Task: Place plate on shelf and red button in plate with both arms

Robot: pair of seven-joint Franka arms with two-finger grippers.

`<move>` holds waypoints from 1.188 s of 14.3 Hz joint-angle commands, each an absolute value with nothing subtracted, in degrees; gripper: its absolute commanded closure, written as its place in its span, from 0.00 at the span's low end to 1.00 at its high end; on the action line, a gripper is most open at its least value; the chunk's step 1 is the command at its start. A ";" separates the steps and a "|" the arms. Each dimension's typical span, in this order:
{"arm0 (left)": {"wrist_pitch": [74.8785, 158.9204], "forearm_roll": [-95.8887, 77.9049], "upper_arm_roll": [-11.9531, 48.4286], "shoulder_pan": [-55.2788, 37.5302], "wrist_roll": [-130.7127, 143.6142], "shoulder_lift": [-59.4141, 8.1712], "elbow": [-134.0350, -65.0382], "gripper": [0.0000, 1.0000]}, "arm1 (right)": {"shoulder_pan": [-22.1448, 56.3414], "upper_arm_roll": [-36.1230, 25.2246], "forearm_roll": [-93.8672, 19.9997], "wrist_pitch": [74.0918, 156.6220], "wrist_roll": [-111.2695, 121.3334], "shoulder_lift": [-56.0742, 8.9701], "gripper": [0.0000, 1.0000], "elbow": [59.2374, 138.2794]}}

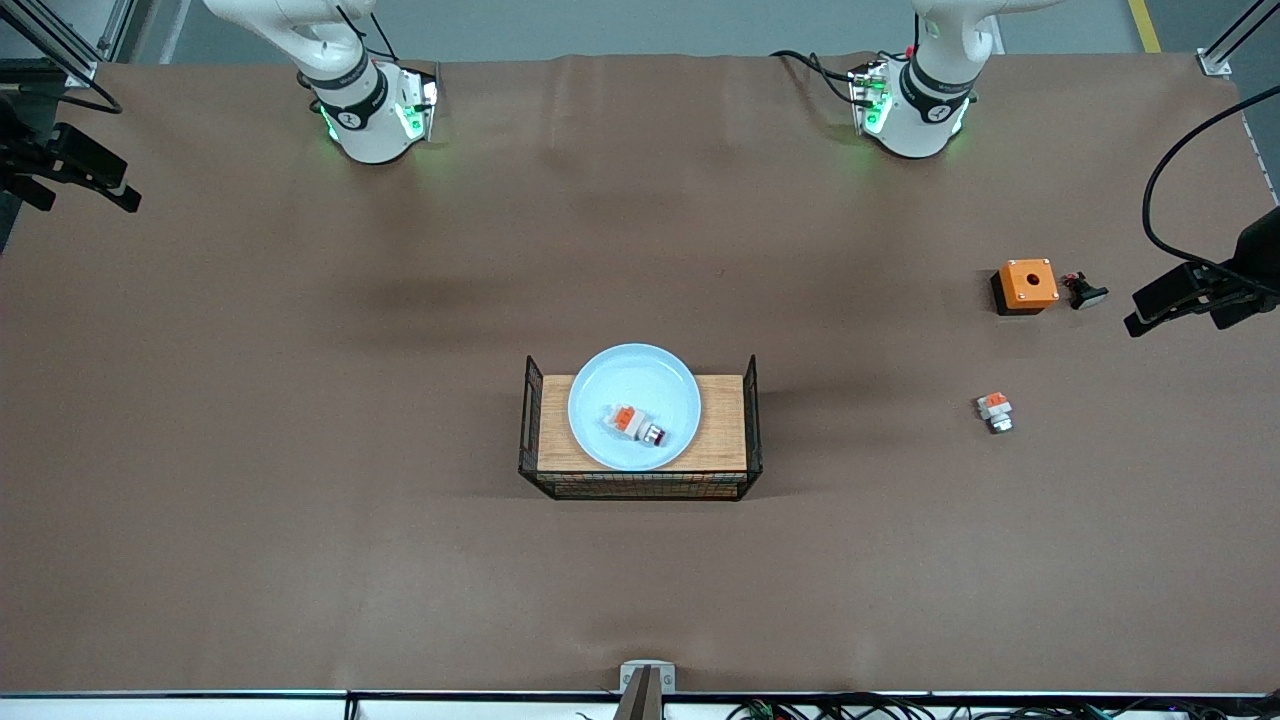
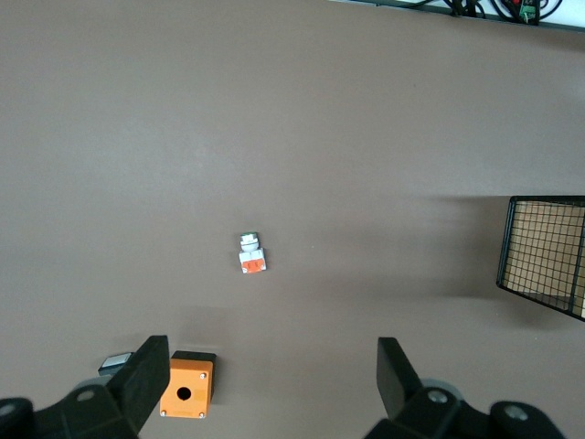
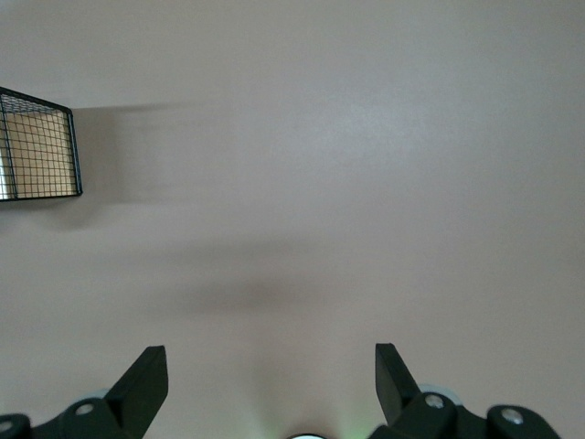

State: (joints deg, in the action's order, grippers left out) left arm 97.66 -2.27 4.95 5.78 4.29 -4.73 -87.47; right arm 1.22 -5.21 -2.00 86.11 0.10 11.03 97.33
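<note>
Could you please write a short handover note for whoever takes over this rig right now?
Left hand: open, holding nothing, up over the table near the orange cube.
Right hand: open, holding nothing, over bare table at its own end.
The plate sits on the wooden tray with wire ends; the red button lies inside the plate.
Done: both things look placed.
Left: apparently nothing; a similar white-and-orange part remains on the table.

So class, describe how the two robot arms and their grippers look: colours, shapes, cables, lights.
Both arms are glossy white with black joint bands, green lights and black cables at the bases. The left gripper and right gripper each have two flat, black, wedge-shaped fingers on black mounts.
</note>
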 commanded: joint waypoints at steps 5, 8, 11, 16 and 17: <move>98.26 -1.85 5.27 6.15 2.90 -4.31 -87.89 0.00 | 0.97 -5.10 0.26 84.46 0.18 12.13 0.00 97.38; 98.17 -1.85 3.01 3.88 2.46 -3.69 -88.33 0.00 | 1.05 -5.10 0.53 84.46 0.00 12.04 0.00 97.21; 98.17 -1.85 0.18 0.79 2.46 -2.82 -88.77 0.00 | 1.14 -4.92 0.53 84.46 -0.09 11.69 0.00 96.24; 98.17 -1.85 -1.58 -1.58 2.55 -2.64 -88.59 0.00 | 0.97 -5.01 0.44 84.38 0.00 10.99 0.00 94.57; 98.17 -1.76 -1.58 -1.50 2.55 -2.38 -88.59 0.00 | 1.05 -4.92 0.44 84.38 -0.09 10.90 0.00 94.74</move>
